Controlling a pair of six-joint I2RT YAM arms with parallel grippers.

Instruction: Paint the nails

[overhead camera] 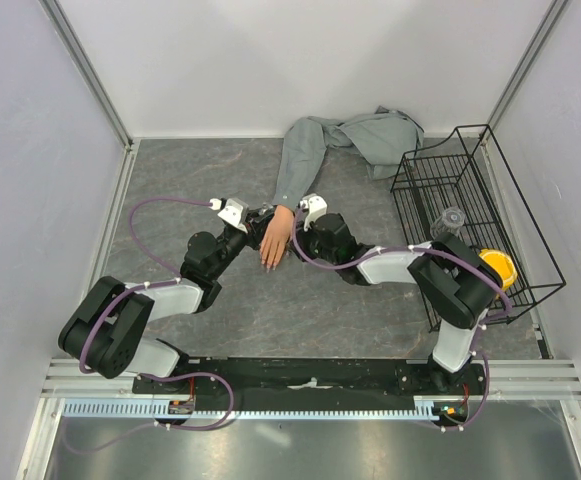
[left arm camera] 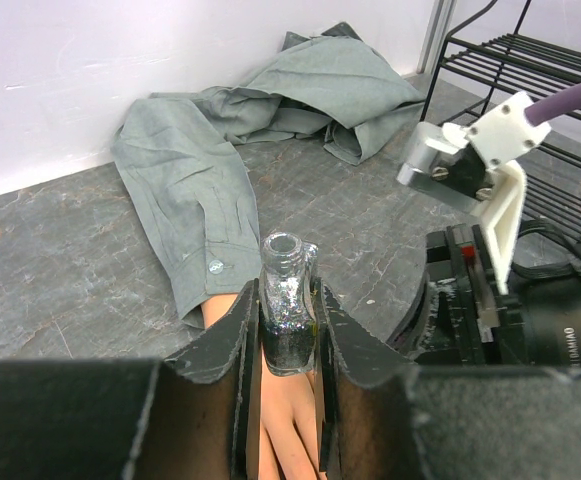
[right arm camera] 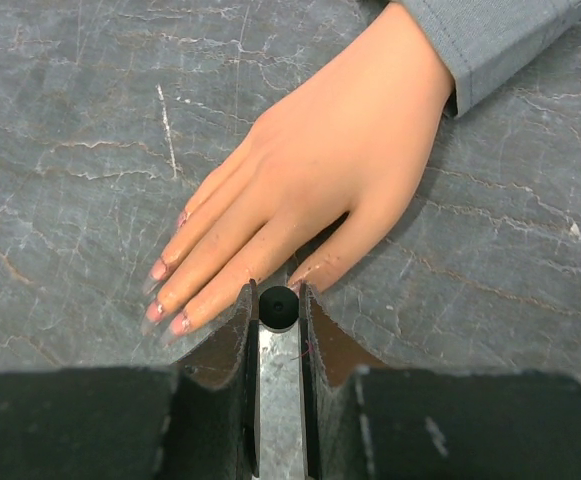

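A peach mannequin hand [overhead camera: 275,240] lies palm down on the grey table, its wrist in a grey shirt sleeve [overhead camera: 300,165]. Its long pinkish nails [right arm camera: 156,311] show in the right wrist view, some streaked with polish. My left gripper [left arm camera: 288,300] is shut on a small open glass bottle [left arm camera: 288,325] of dark glittery polish, held well above the table, to the left of the hand's wrist. My right gripper [right arm camera: 278,298] is shut on a black-topped brush cap [right arm camera: 278,308] with a silvery stem, right over the thumb tip [right arm camera: 315,272]. The brush tip is hidden.
The grey shirt [overhead camera: 375,135] is bunched at the back. A black wire basket [overhead camera: 470,175] stands at the right, with a yellow object [overhead camera: 498,268] and a clear jar [overhead camera: 451,220] in it. The right arm's wrist [left arm camera: 500,290] is close beside the bottle.
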